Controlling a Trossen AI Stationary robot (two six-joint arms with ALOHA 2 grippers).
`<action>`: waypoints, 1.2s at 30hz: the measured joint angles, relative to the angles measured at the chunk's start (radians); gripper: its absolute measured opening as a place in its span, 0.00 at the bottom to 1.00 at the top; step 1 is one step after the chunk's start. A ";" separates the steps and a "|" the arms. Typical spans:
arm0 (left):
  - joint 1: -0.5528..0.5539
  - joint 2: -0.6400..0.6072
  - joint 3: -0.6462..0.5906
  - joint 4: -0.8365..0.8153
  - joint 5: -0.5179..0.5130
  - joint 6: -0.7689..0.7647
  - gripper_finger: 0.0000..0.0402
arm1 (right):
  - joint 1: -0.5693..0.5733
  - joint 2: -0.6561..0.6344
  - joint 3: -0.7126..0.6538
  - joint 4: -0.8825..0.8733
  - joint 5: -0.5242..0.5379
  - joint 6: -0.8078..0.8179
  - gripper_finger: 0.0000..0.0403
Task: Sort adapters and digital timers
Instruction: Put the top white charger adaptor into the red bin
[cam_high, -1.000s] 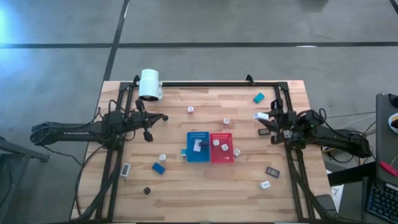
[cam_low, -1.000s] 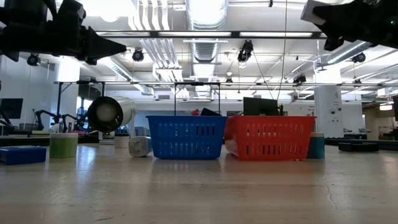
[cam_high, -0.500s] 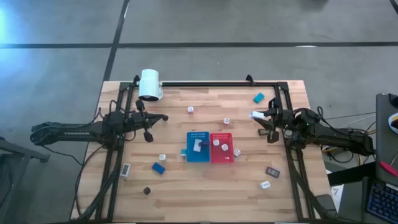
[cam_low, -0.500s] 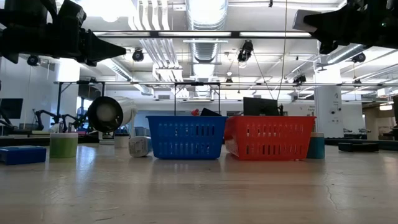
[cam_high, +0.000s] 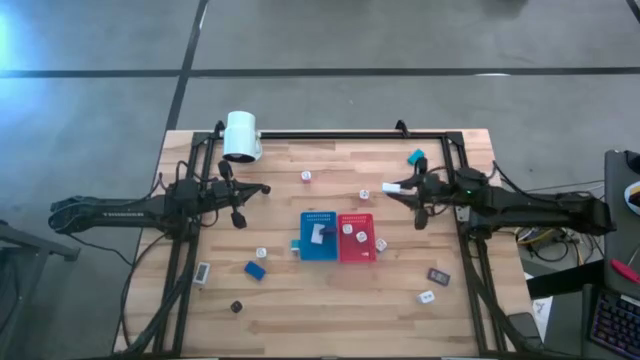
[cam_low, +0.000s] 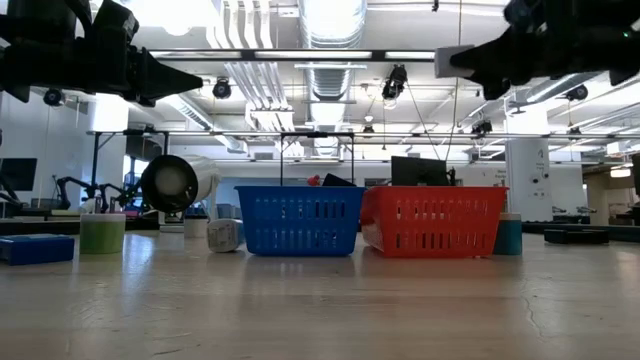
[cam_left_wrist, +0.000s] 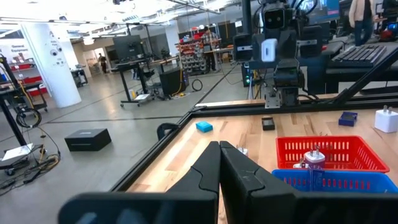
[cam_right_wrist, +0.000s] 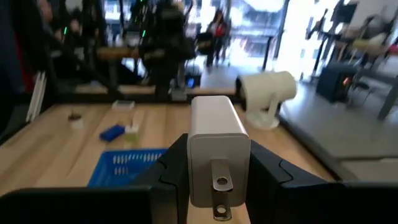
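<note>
Carrying a white adapter (cam_high: 392, 187) in my right pincer (cam_high: 400, 188), I am mid-transfer: from above, the arm reaches in over the table (cam_high: 300, 290) with the adapter just beyond the red basket (cam_high: 356, 237), not yet over it. The blue basket (cam_high: 318, 236) touches the red one on its other side. Other adapters (cam_high: 306, 176) and timers (cam_high: 255, 269) lie scattered across the table, so sorting is far from done. My left pincer (cam_high: 262, 188) waits well apart, shut and empty.

From table height, the right pincer (cam_low: 460, 60) hangs high above the red basket (cam_low: 434, 221), the adapter showing as a pale block at its tip.

The left wrist camera shows its fingers (cam_left_wrist: 219, 163) pressed together on nothing, with both baskets ahead.

The right wrist camera shows the adapter (cam_right_wrist: 216, 152) clamped upright between the two fingers (cam_right_wrist: 174, 168), the blue basket (cam_right_wrist: 124, 167) below.

Red already holds small white pieces, so I judge this adapter belongs there. Next I should bring it over the red basket, come lower, and only then release
</note>
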 joint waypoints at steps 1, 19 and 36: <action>0.000 0.000 0.000 0.000 0.000 0.000 0.02 | 0.008 0.028 0.021 -0.020 0.000 -0.002 0.24; 0.000 0.000 0.000 -0.008 0.000 0.000 0.02 | 0.229 0.559 0.412 -0.495 0.155 -0.075 0.24; 0.000 0.002 0.000 -0.008 0.000 0.000 0.02 | 0.325 0.906 0.673 -0.729 0.148 -0.129 0.24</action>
